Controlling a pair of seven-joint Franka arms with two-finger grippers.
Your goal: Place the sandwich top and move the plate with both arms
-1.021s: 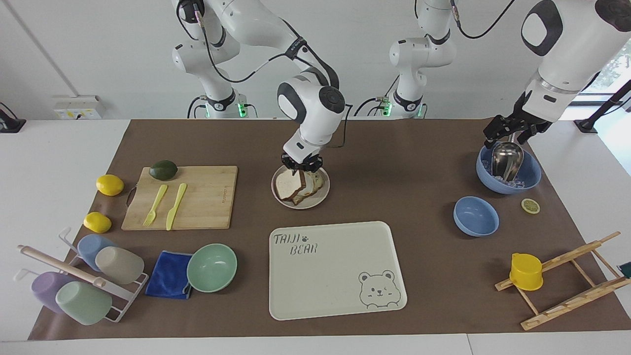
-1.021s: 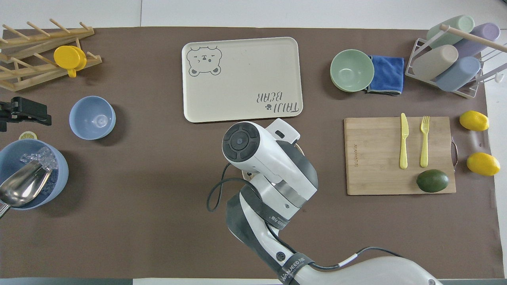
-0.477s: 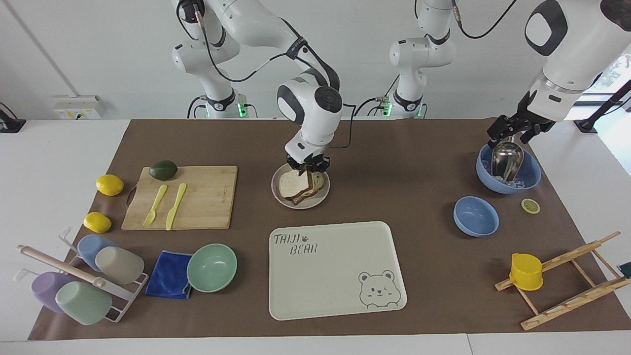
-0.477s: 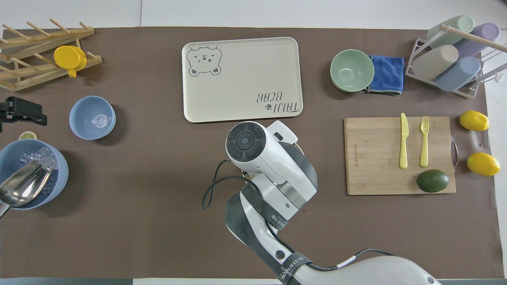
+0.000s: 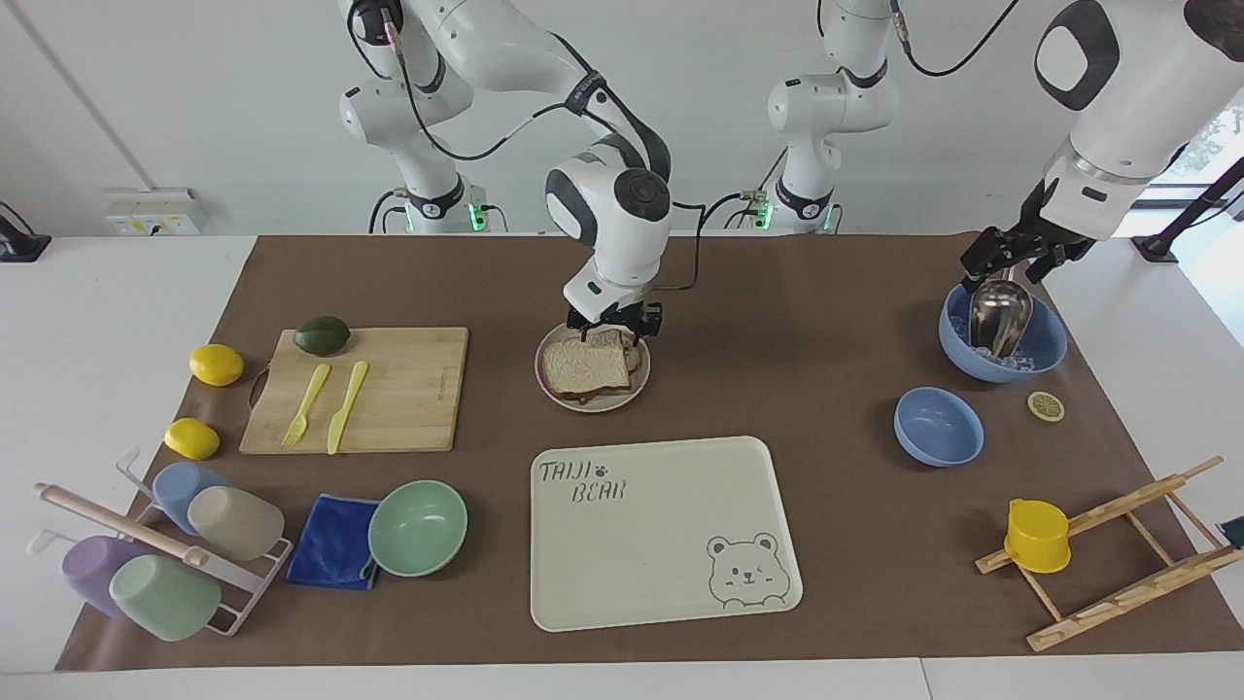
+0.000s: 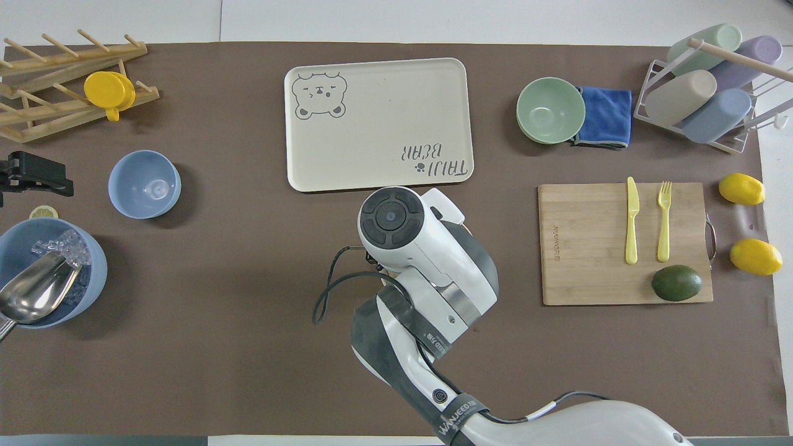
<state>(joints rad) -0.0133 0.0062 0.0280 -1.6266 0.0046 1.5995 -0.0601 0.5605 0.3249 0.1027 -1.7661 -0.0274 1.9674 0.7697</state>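
Note:
The sandwich top (image 5: 586,367), a pale bread slice with a brown crust, lies flat on the stacked slices on the small round plate (image 5: 595,405) in the middle of the table. My right gripper (image 5: 615,331) hangs open just above the side of the plate nearer the robots, with nothing between its fingers. In the overhead view the right arm's wrist (image 6: 403,229) hides the plate and the bread. My left gripper (image 5: 1011,261) waits, open and holding nothing, over the blue bowl of ice (image 5: 1045,350) with a metal scoop (image 5: 999,313) in it.
The cream bear tray (image 5: 661,530) lies just farther from the robots than the plate. A wooden cutting board (image 5: 408,389) with fork, knife and avocado sits beside the plate toward the right arm's end. A small blue bowl (image 5: 938,426) and a mint-green bowl (image 5: 418,527) stand farther out.
My right gripper opened and let go of the bread slice. The slice, held tilted before, now lies flat on the stack. The gripper has moved sideways a little.

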